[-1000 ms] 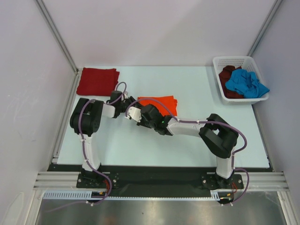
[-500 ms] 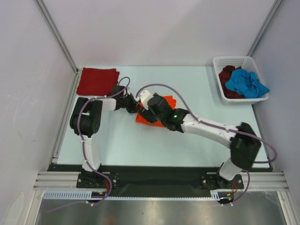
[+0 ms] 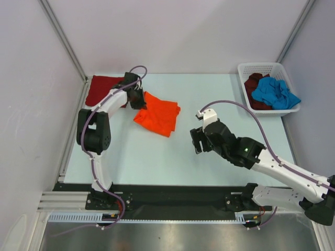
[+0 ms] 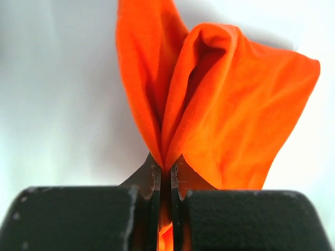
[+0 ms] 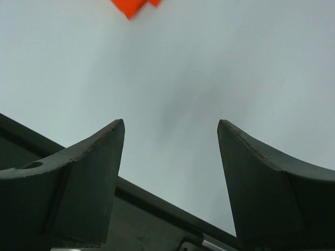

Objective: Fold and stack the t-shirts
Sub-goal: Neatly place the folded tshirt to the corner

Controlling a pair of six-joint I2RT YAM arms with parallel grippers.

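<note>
- Pale walls [image 3: 172, 36] close in a light blue table [image 3: 157, 157], seen from above.
- On that table the orange t-shirt [image 3: 158, 116] lies loosely folded left of centre, its far left corner lifted.
- At that corner the left gripper [image 3: 138, 99] is clamped on the cloth, right beside the dark red t-shirt [image 3: 99, 89], which lies folded flat in the far left corner.
- Over bare table to the right of the orange t-shirt, well apart from it, the right gripper [image 3: 198, 140] hangs with its jaws spread wide, holding nothing.
- In the far right corner a white basket [image 3: 261, 67] holds the crumpled blue t-shirt [image 3: 275, 93] on top of the dark maroon t-shirt [image 3: 255, 83].
- From the left wrist, the left gripper [image 4: 166, 175] pinches a bunched fold of the orange t-shirt [image 4: 225, 120] between nearly touching fingers; the cloth fans out beyond them.
- From the right wrist, the right gripper [image 5: 170, 123] stands wide apart over bare table [image 5: 209, 63], and only a corner of the orange t-shirt [image 5: 131, 6] shows at the top edge.
</note>
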